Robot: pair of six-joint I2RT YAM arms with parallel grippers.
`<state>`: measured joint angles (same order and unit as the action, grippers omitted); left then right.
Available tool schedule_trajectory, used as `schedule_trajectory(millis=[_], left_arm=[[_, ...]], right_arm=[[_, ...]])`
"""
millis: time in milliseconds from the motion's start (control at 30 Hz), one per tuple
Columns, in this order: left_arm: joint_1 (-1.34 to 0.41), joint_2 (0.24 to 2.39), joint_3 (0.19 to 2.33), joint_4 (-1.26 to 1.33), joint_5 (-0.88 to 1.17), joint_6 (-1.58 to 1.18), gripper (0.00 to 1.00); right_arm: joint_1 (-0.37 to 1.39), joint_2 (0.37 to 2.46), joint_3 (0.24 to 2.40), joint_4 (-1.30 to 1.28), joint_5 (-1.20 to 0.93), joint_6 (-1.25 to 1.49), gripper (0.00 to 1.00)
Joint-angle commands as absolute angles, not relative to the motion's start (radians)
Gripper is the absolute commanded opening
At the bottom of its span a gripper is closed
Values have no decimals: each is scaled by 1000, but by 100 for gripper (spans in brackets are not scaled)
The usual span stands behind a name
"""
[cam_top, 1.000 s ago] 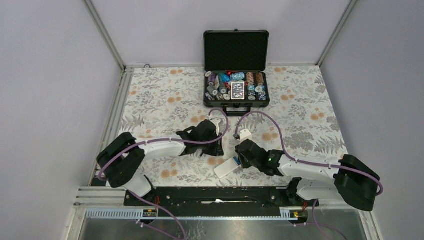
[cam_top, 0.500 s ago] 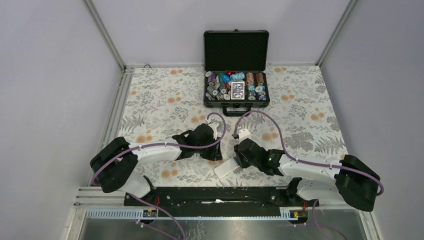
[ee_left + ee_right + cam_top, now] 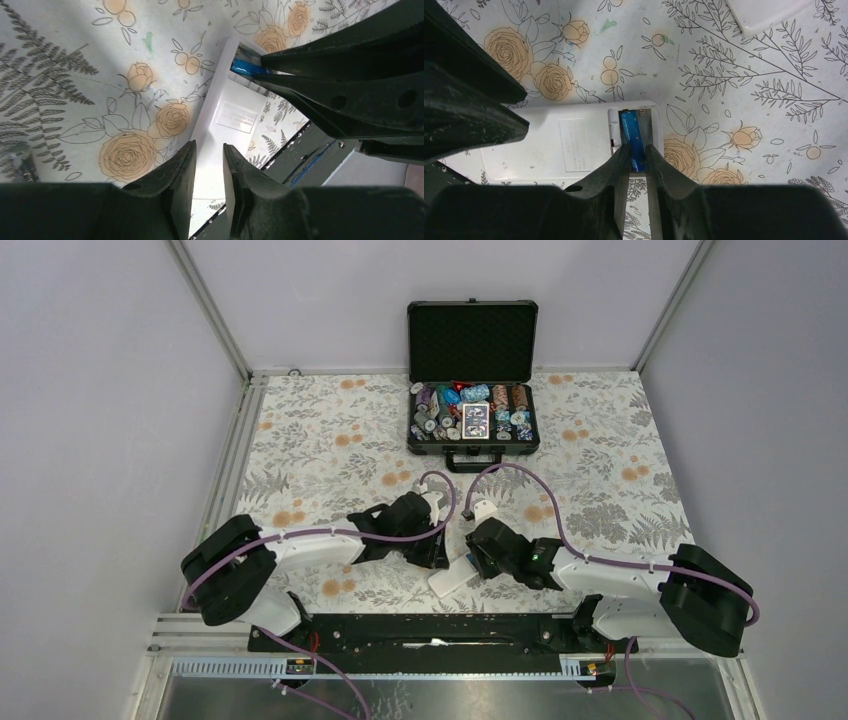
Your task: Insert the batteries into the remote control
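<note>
Near the counter's (image 3: 330,440) near edge, abt mid-way along it, the remote control (image 3: 452,577) lies back-up w/ its battery bay (image 3: 650,120) uncovered. The right end effector (image 3: 636,154) is clamped on a blue battery (image 3: 632,137), which lies lengthwise in one slot of the bay, prob. not fully seated. The left end effector (image 3: 209,156) hovers over the remote's other end, jaws a little apart, nothing btwn them.

Risks:
- If the right lets go before the cell is pressed home, it could spring out & roll off the near edge.
- A push at an angle could slide the remote, since nothing clearly pins it; can't tell if the left touches it.
- The two end effectors are v. close, so a bump is possible.
- Polarity can't be checked here.

A 2nd cell can't be made out.

Containers: the black case (image 3: 472,340) at the far edge, lid up, holds chips (image 3: 500,398) & a card deck (image 3: 476,420); no cells seen in it. A loose white cover (image 3: 484,508), prob. the bay's lid, lies just beyond the remote.
</note>
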<state>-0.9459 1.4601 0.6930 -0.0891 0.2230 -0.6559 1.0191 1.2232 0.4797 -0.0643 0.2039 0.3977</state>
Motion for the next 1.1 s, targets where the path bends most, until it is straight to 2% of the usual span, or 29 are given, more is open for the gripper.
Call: schedule_trajectory(millis=[0,200,567,633,733,767,1067], left_arm=[[-969,1468,705,-65,255,-673,30],[-980,1492,696,-51,249,-685,30],[-996,1570,709,-35,238,-686,30],[-998,1575,706,-32,232,-686,30],[-998,1577,701,-31,223,-686,30],[-997,1577,701,-31,222,-686,30],[-997,1589,699,-19,214,-691,29]], right_arm=[[1016,1234,490,-50,160,412,27],[1020,1282,490,-61,112,442,26],[1062,1407,549,-115,153,479,26],[1068,1428,559,-120,154,481,20],[1069,1432,565,-129,167,483,3],[1069,1424,566,-133,175,483,0],[1069,1207,564,-148,250,484,0]])
